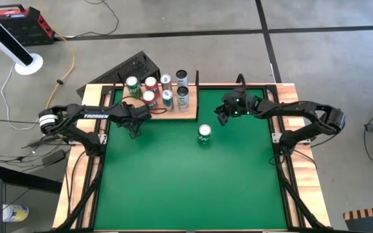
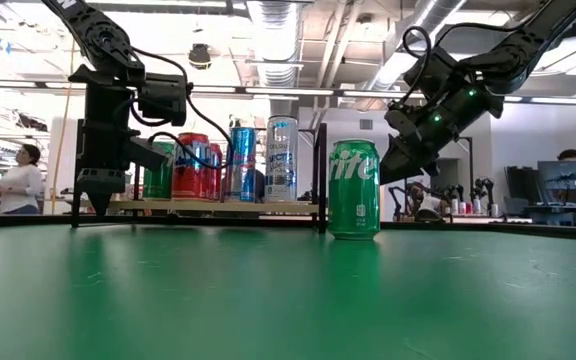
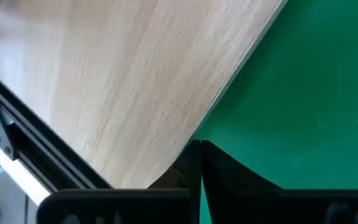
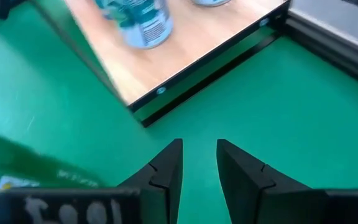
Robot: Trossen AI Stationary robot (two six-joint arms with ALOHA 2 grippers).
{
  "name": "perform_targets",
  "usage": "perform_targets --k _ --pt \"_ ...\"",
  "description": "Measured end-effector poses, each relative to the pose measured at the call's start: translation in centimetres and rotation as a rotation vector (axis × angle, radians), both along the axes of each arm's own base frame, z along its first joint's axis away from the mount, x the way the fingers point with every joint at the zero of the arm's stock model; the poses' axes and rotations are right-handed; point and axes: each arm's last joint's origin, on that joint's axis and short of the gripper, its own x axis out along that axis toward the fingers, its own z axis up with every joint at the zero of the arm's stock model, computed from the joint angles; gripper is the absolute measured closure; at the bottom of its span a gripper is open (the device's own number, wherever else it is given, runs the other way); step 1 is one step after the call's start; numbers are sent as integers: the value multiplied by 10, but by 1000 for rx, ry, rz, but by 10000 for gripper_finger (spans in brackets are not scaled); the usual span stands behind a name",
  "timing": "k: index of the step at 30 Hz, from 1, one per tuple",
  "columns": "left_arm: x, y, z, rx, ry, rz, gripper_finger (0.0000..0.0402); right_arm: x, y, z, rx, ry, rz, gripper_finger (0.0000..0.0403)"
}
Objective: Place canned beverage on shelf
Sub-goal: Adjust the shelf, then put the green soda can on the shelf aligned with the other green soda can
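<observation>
From above, the shelf (image 1: 173,111) lies at the far edge of the green table (image 1: 186,188), left of centre, with seven cans (image 1: 157,90) standing on it. A green can (image 1: 204,134) stands alone on the table, just near and right of the shelf's right end. The left gripper (image 1: 133,129) sits at the shelf's near-left corner; the right gripper (image 1: 222,118) hovers just right of and beyond the green can, apart from it. At table height, the green can (image 2: 354,189) stands upright in front of the shelf (image 2: 218,207), the right gripper (image 2: 393,165) is tilted down toward it from the right without touching, and the left gripper (image 2: 96,200) points steeply down at the shelf's left end. The left wrist view shows its fingers (image 3: 188,165) pressed together beside the wooden board (image 3: 117,87). The right wrist view shows its fingers (image 4: 166,168) parted slightly, pinching nothing, above bare table before the shelf's edge (image 4: 185,56).
</observation>
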Motion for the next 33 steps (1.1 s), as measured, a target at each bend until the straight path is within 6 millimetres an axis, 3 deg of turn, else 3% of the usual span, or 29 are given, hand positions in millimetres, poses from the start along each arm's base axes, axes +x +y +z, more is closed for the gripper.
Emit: perform_targets --k 10,14,18,22,25,29,33 --pt "13 -22 0 -181 -63 -181 401 5 26 -10 126 96 62 281" --pt "29 -41 6 -277 -142 -345 401 13 46 -11 120 114 78 281" --pt "52 -63 15 -321 -345 -622 401 22 72 -11 2 154 61 281" --pt "76 -82 27 -304 -624 -963 401 22 94 -19 -93 119 17 281" --pt "88 -90 37 -236 -812 -1125 401 14 100 -31 -100 62 -52 281" --pt "99 -90 49 -101 -958 -1167 401 1 103 -53 -133 1 -168 281" --pt "102 -89 52 -4 -971 -1189 385 -2 111 -64 -146 -130 -160 281"
